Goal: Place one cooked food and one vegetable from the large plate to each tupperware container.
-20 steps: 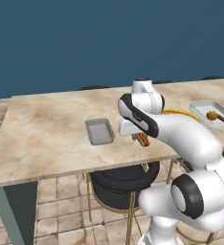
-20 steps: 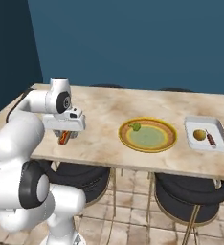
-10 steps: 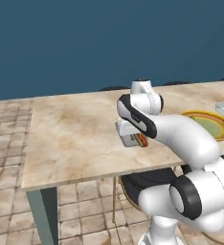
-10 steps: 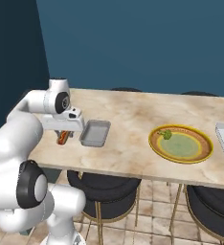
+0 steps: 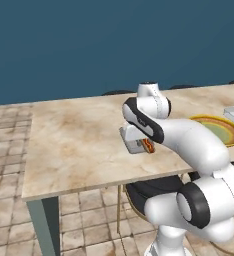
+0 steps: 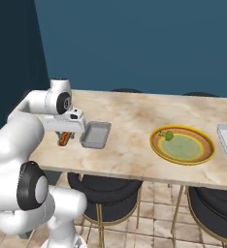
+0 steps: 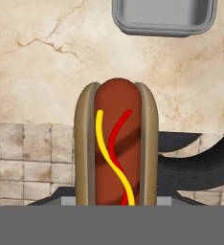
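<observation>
My gripper (image 6: 63, 137) is shut on a hot dog (image 6: 63, 140) with yellow and red sauce lines, held over the table's near edge. In the hand view the hot dog (image 7: 116, 143) stands upright in the middle and covers the fingertips. An empty light-grey tupperware container (image 6: 96, 134) lies just right of the gripper, also at the top of the hand view as a tray (image 7: 164, 16). The large plate (image 6: 158, 149) holds a green broccoli piece (image 6: 168, 136). A second container (image 6: 225, 138) with a brownish item sits at the far right. The hot dog (image 5: 148, 146) hangs below the hand.
The marble table (image 6: 135, 111) stretches left to a corner (image 5: 36, 192). Dark round stools (image 6: 105, 193) stand under its near edge, one showing in the hand view as a stool (image 7: 195, 162). Tiled floor lies below; a dark blue wall is behind.
The whole picture has shifted: the base has driven left, so the table, tray and plate slide right in both base views. The gripper keeps its hold on the hot dog.
</observation>
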Controlling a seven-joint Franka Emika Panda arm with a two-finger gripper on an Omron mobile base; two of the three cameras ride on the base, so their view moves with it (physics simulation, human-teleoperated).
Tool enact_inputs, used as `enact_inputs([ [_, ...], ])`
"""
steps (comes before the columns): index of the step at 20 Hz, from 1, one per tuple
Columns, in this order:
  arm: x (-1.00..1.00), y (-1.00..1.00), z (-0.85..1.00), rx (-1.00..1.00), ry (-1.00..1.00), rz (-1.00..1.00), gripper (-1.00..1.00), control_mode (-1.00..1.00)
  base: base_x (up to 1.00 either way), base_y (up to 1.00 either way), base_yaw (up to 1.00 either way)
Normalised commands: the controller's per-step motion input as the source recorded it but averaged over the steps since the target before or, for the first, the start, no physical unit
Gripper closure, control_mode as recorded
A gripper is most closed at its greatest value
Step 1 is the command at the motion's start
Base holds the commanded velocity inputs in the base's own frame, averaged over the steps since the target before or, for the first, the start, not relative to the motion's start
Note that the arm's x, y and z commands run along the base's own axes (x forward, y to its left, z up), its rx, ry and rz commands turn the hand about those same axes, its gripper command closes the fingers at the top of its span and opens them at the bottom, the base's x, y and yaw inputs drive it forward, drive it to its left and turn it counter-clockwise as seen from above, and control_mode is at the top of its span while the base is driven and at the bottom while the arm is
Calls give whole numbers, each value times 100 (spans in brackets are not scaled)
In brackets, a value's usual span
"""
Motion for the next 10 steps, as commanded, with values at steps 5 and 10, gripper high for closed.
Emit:
enact_inputs([
  [5, 0, 0, 0, 0, 0, 0, 100, 100, 67, 0, -8],
  [10, 41, 0, 0, 0, 0, -3, 100, -100, 19, 0, -3],
])
